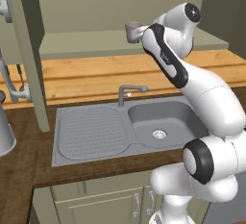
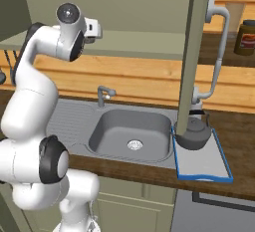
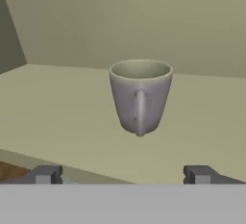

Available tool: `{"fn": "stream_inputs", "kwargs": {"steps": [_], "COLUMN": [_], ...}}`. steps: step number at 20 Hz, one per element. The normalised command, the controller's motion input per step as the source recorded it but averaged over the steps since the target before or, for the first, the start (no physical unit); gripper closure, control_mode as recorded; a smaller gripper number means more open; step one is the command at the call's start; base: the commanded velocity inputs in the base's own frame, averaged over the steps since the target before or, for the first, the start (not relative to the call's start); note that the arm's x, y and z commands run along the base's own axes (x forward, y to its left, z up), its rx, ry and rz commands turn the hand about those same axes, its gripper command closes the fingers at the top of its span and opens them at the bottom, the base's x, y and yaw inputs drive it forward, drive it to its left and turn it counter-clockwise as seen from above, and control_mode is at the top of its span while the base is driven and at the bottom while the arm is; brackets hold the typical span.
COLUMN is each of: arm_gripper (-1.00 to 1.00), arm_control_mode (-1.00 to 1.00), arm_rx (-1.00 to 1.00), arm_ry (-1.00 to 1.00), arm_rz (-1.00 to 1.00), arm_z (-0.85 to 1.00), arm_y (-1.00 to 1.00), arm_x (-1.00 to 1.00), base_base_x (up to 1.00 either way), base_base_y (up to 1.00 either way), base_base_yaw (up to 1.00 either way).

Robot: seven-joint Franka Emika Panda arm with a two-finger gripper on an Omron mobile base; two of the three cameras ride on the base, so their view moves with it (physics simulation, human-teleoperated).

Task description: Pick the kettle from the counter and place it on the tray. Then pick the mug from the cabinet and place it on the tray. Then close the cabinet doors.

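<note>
The grey mug (image 3: 140, 95) stands upright on the sage-green cabinet shelf (image 3: 57, 107), its loop handle turned toward me. My gripper (image 3: 122, 176) is open, just short of the mug, its fingertips (image 3: 46, 174) spread wider than the mug. From the left base view the mug (image 1: 131, 30) sits right in front of my raised hand. The dark kettle (image 2: 194, 133) rests on the blue-rimmed tray (image 2: 205, 170) on the brown counter (image 2: 239, 126), right of the sink. Both cabinet doors stand open: one (image 1: 28, 50) on the left, one (image 2: 194, 47) on the right.
A grey steel sink (image 1: 158, 122) with a faucet (image 1: 126, 92) and drainboard lies below my arm. A tall pale grey vessel (image 1: 5, 131) stands at the far left. A dark jar (image 2: 246, 38) sits high on the right. Lower cupboard doors (image 1: 115, 206) are under the counter.
</note>
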Motion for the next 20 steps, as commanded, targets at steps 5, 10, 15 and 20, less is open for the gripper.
{"fn": "stream_inputs", "kwargs": {"steps": [5, 10, 15, 20], "arm_gripper": [-1.00, -1.00, -1.00, -1.00], "arm_control_mode": [-1.00, -1.00, -1.00, -1.00], "arm_rx": [0.00, 0.00, 0.00, 0.00], "arm_ry": [0.00, 0.00, 0.02, 0.05], "arm_rz": [0.00, 0.00, 0.00, 0.00], "arm_z": [0.00, -0.01, -0.04, -0.02], "arm_y": [0.05, 0.06, 0.01, 0.00], "arm_x": [0.18, 0.26, 0.26, 0.12], "base_base_x": [0.00, 0.00, 0.00, 0.00], "base_base_y": [0.00, 0.00, 0.00, 0.00], "base_base_yaw": [0.00, 0.00, 0.00, 0.00]}}
